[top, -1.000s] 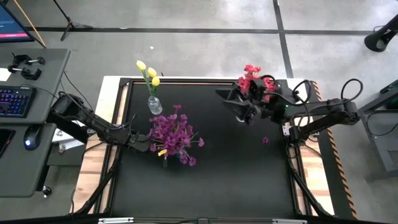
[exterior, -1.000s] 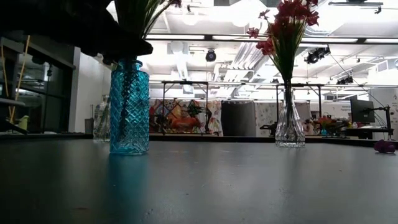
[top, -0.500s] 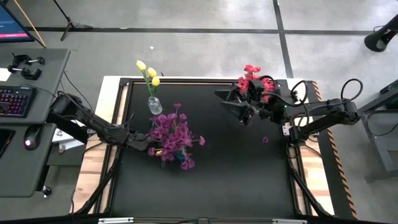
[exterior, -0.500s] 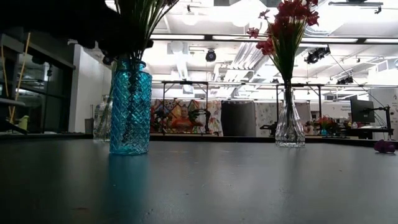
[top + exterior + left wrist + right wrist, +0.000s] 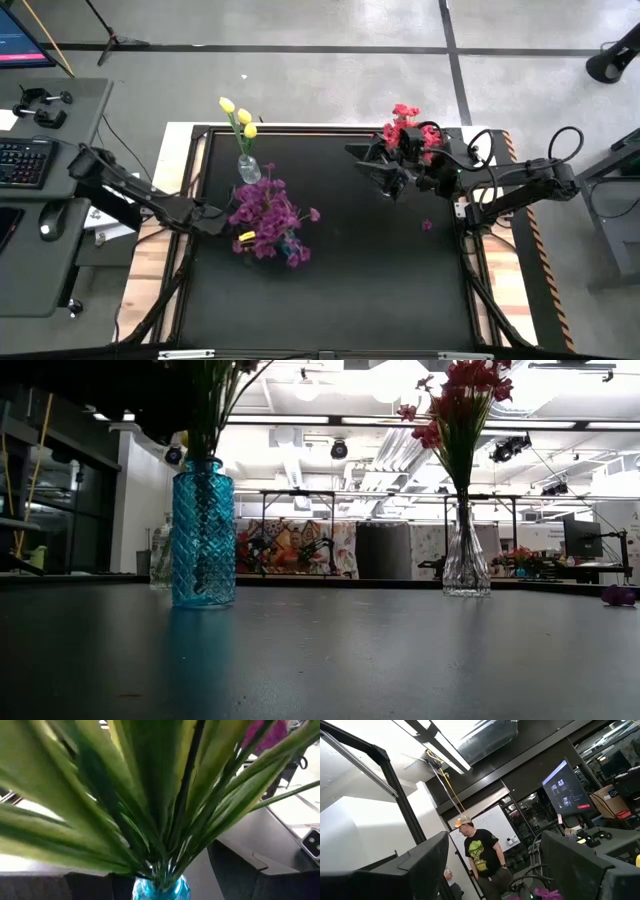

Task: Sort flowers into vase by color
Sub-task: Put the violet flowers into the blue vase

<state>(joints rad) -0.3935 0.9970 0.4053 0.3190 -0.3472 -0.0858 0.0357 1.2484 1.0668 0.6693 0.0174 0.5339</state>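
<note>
One second ago your left gripper was closed at the purple flowers, right above the blue vase; now its fingers have opened and the arm has pulled back toward the table's left edge, so it stands just beside the bunch and holds nothing. The purple flowers stay behind with their stems in the blue vase, and the whole bunch sits a little more to the left than before. In my judgement this means the purple stem is delivered.

The red flowers stand in the clear vase at the back right, and the yellow flowers in a small vase at the back left. Your right gripper waits open near the red bunch, unchanged. One small purple piece lies loose on the table at the right; you probably still need to collect it.
</note>
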